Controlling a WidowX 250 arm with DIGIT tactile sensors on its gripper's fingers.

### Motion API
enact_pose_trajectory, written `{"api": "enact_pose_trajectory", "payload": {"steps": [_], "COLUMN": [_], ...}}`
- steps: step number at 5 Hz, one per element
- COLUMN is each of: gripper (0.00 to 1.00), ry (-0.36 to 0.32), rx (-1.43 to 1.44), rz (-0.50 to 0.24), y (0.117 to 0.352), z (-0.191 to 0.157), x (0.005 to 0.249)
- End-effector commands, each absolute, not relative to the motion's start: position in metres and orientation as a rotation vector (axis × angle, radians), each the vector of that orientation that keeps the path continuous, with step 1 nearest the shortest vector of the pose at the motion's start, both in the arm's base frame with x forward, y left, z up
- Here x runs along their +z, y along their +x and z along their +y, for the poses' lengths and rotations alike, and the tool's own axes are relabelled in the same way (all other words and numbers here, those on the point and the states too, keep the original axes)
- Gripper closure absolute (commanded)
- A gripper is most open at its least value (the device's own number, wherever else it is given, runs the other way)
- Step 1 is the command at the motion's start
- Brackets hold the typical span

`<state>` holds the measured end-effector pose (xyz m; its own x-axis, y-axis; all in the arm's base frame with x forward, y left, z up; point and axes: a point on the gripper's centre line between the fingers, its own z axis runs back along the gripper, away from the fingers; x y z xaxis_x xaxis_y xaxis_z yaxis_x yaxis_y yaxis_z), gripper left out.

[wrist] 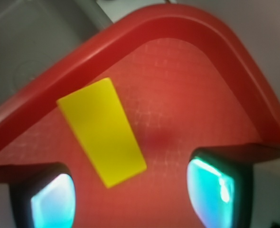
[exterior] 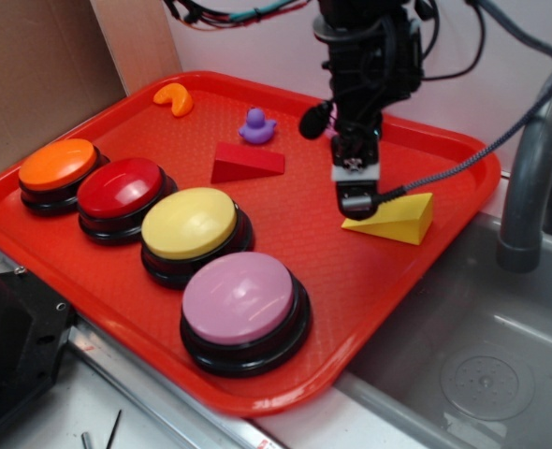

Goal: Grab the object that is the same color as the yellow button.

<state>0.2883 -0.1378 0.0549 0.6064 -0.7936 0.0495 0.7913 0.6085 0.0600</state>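
The yellow wedge block [exterior: 396, 220] lies on the red tray [exterior: 295, 253] near its right rim. From the wrist it shows as a slanted yellow slab [wrist: 102, 130] just ahead of the fingers, its near corner reaching in between them. My gripper [exterior: 355, 198] hangs just above the wedge's left, thin end. It is open [wrist: 130, 199], with nothing between its teal pads [wrist: 52, 202]. The pale-yellow button [exterior: 190, 224] on its black base stands in the row of buttons on the tray's left half.
An orange button [exterior: 57, 166], a red button [exterior: 120, 189] and a pink button [exterior: 239, 299] share that row. A red wedge [exterior: 246, 164], a purple duck [exterior: 255, 127] and an orange crescent [exterior: 175, 98] lie farther back. A sink with a grey faucet [exterior: 529, 187] is right of the tray.
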Motion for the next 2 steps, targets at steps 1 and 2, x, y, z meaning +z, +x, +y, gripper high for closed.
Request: {"api": "enact_pose_trajectory", "payload": {"steps": [1, 2], "gripper": [0.0, 0.0], "ry": [0.013, 0.03], "rx": [-1.006, -1.029], "rz": [-0.112, -0.103], "y": [0.2893, 0.2833], "z": [-0.1665, -0.1746], "x": [0.0499, 0.0452]}}
